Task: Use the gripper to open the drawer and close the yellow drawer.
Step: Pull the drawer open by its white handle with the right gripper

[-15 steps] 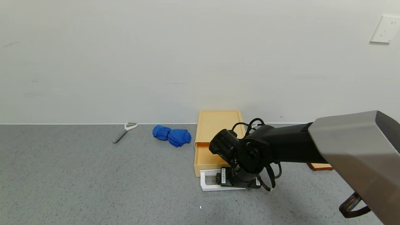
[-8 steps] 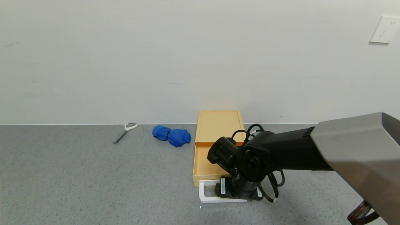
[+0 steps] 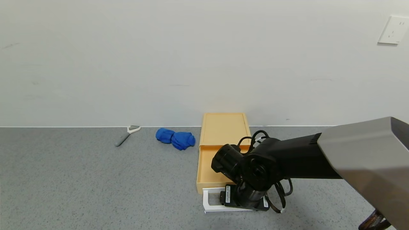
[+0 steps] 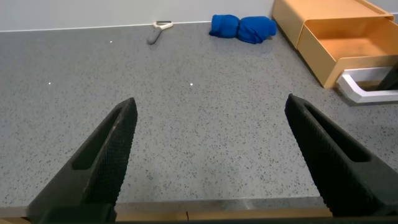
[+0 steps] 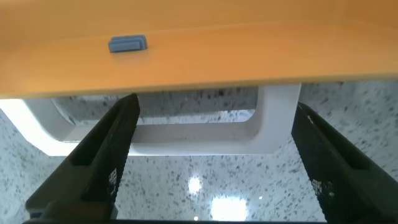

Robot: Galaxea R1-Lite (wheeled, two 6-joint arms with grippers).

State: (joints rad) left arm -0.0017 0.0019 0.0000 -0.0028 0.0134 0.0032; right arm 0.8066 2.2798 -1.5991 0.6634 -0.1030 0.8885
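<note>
Head view: we noted the right gripper [image 3: 238,202] set low over the white loop handle [image 3: 211,204] of the drawer [image 3: 207,166], which stood drawn well out of its yellow box [image 3: 223,127] on the grey table [image 3: 80,179], a hold we judged suited to pulling; its fingers were hidden there by the wrist. Left wrist view: the left gripper [image 4: 211,155] hung idle and spread over bare table, the drawer [image 4: 348,53] well off to one side. Right wrist view: the fingers [image 5: 102,155] stood apart on either side of the handle [image 5: 186,134], unclenched, the drawer front [image 5: 217,56] just beyond.
</note>
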